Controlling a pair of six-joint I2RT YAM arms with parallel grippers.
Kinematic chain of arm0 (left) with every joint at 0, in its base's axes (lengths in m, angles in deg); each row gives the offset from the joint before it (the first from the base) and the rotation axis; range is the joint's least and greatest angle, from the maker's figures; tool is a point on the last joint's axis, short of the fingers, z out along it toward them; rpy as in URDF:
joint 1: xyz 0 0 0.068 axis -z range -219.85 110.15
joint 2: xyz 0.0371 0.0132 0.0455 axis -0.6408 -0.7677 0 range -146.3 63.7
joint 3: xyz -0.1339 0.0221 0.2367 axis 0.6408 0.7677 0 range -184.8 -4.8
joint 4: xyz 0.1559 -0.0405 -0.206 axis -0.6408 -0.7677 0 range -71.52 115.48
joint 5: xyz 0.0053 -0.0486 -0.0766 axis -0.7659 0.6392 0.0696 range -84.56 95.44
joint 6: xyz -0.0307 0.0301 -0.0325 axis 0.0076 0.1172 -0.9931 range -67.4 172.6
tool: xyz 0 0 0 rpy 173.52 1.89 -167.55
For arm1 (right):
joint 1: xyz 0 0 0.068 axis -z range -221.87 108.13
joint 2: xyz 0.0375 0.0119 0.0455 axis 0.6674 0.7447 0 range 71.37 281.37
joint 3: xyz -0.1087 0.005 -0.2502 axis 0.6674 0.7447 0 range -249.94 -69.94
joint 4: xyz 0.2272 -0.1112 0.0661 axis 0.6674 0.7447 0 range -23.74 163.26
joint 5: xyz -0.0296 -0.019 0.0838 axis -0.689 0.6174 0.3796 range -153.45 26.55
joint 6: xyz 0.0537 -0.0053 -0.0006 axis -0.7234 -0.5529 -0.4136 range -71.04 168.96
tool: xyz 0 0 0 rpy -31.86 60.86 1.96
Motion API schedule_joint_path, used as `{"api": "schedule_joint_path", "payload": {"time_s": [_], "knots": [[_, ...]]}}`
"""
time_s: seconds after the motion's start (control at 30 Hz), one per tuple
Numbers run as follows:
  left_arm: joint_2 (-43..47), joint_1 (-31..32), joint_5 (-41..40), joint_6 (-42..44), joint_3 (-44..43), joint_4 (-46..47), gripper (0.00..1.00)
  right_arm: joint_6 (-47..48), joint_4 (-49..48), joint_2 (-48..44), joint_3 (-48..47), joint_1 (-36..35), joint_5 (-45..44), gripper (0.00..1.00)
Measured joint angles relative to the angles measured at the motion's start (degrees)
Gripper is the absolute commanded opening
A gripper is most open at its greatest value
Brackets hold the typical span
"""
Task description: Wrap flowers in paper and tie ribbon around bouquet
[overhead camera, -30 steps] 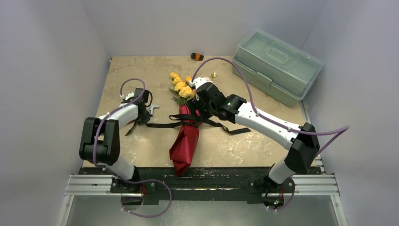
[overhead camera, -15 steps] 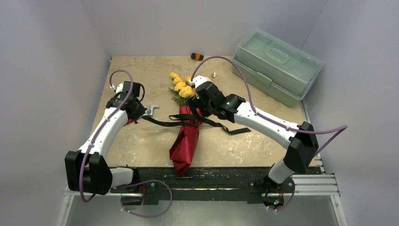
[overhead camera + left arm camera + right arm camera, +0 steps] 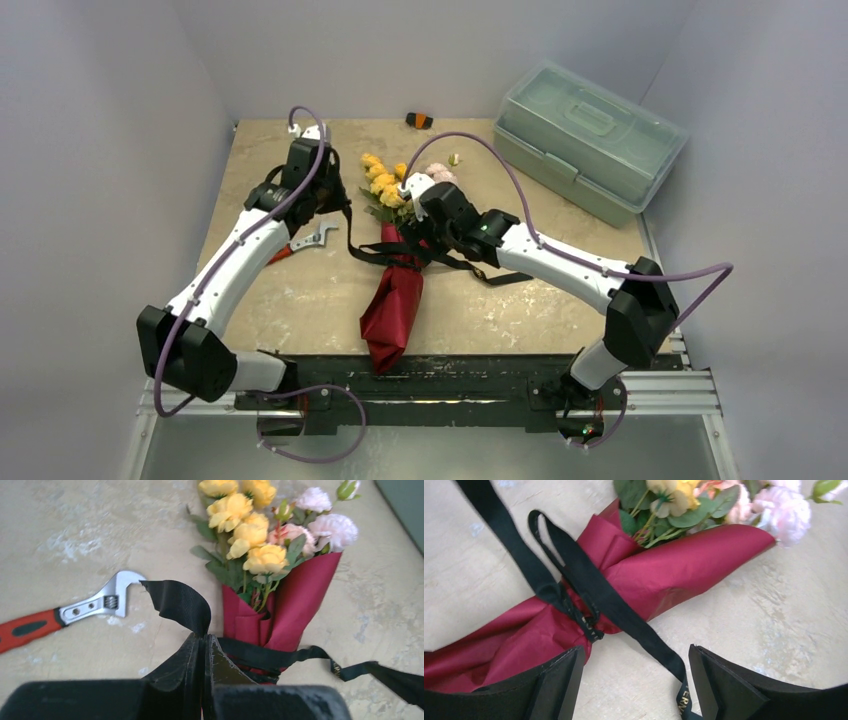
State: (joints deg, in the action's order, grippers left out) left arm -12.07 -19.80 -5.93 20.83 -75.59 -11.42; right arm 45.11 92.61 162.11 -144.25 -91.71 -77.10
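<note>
The bouquet lies at the table's middle: a dark red paper [image 3: 393, 300] cone with yellow and pink flowers [image 3: 385, 185] at its far end. A black ribbon [image 3: 470, 266] is wound and knotted around the cone's waist [image 3: 584, 617]. My left gripper [image 3: 338, 207] is beside the flowers, shut on the ribbon's left end [image 3: 177, 602], which folds out above the closed fingertips [image 3: 197, 650]. My right gripper [image 3: 635, 650] hovers open just right of the knot. The ribbon's loose right tail [image 3: 644, 635] runs between its fingers [image 3: 561, 677], untouched.
An adjustable wrench [image 3: 310, 240] with a red handle lies left of the bouquet. A pale green lidded toolbox [image 3: 585, 135] sits at the back right. A small orange-and-black object [image 3: 418, 120] rests by the back wall.
My left arm swung from the table's left side to back-centre, carrying the ribbon end up beside the flowers. The right gripper stayed just right of the knot.
</note>
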Motion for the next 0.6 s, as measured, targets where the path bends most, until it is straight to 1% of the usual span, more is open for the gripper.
{"api": "schedule_joint_path", "payload": {"time_s": [0.17,0.3,0.43,0.6], "knots": [[-6.0,0.3,6.2,3.5,-5.7,4.4,0.00,6.2,-5.4,-1.7,5.2,0.0,7.8,0.84],[-10.6,2.0,11.2,4.2,-10.3,7.0,0.00,9.9,-9.8,-2.6,8.1,0.0,12.8,0.80],[-15.1,4.1,15.0,4.5,-15.3,9.0,0.00,11.8,-12.8,-1.4,8.2,0.0,14.9,0.73],[-18.6,5.5,18.2,4.9,-18.3,9.9,0.00,12.3,-15.0,1.9,8.2,0.0,16.4,0.68]]}}
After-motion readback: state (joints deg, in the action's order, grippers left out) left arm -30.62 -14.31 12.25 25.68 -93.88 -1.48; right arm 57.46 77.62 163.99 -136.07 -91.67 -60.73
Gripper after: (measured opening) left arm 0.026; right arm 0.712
